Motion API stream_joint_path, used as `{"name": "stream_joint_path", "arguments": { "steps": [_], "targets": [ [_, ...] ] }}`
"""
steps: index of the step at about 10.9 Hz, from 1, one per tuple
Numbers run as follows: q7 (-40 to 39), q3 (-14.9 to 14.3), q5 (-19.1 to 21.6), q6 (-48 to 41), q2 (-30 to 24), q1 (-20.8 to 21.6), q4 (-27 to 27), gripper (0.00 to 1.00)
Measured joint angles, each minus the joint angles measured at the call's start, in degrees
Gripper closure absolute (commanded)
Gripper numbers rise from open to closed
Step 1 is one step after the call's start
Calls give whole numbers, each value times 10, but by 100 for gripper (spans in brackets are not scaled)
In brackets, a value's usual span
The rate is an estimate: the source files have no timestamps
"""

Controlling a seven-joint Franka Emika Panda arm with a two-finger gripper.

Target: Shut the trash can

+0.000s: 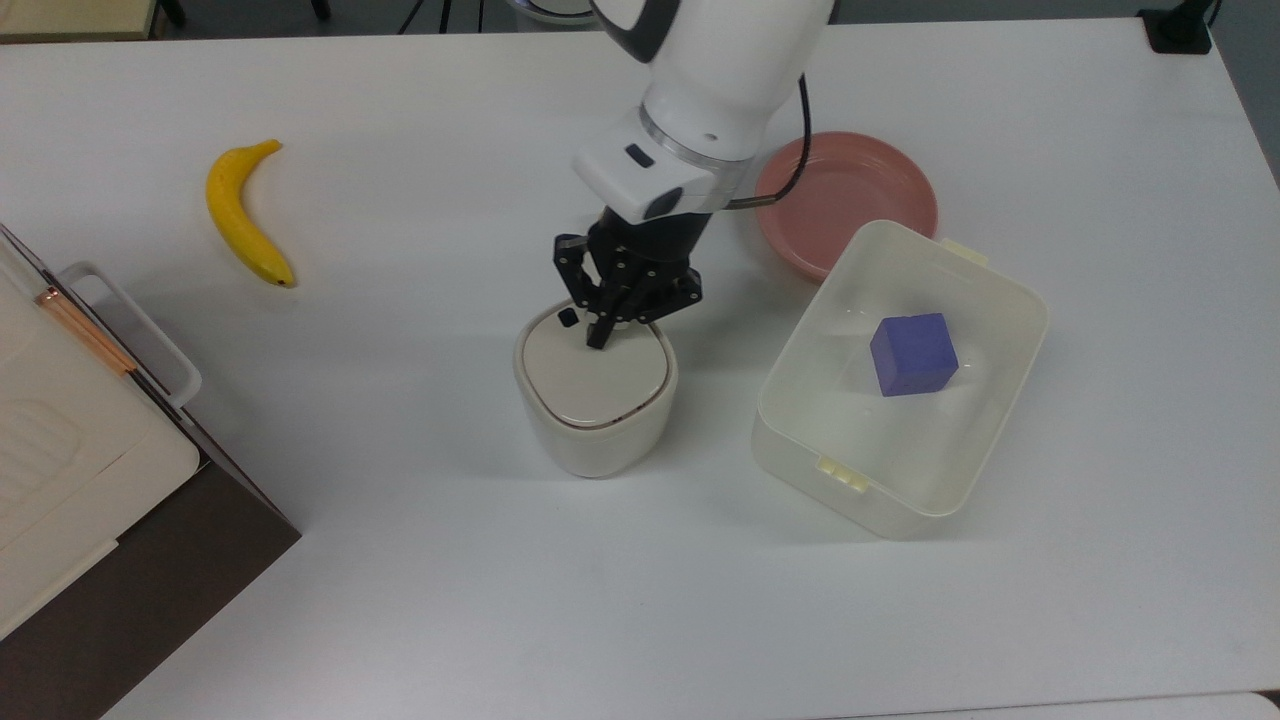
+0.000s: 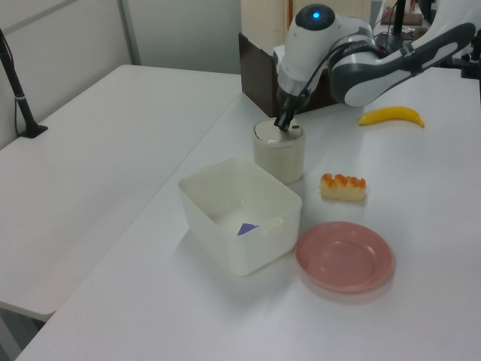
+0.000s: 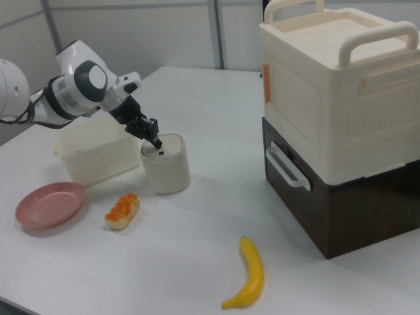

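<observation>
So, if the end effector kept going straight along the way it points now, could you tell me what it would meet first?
The end effector points down at the trash can, so it would most likely meet the closed lid first, near the black button. Its tips look at or just above the lid; contact is unclear.

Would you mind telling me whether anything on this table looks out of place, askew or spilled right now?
Nothing looks spilled or damaged. The trash can stands upright with its lid flat, the gripper tip at the lid's edge beside the black button. One loose piece of food is the orange-topped pastry, lying on the bare table beside the pink plate, not on it.
</observation>
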Motion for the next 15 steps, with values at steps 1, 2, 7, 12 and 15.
{"name": "stream_joint_path", "arguments": {
  "steps": [1,2,7,12,15],
  "targets": [
    [0,-1,23,0,-6,-10,1,100],
    [-9,-1,60,0,-21,-24,1,100],
    [-173,-4,274,-151,-139,-100,28,100],
    [-289,-6,349,-270,-204,-187,31,100],
    [-327,-6,350,-303,-216,-212,31,100]
  ]
}}
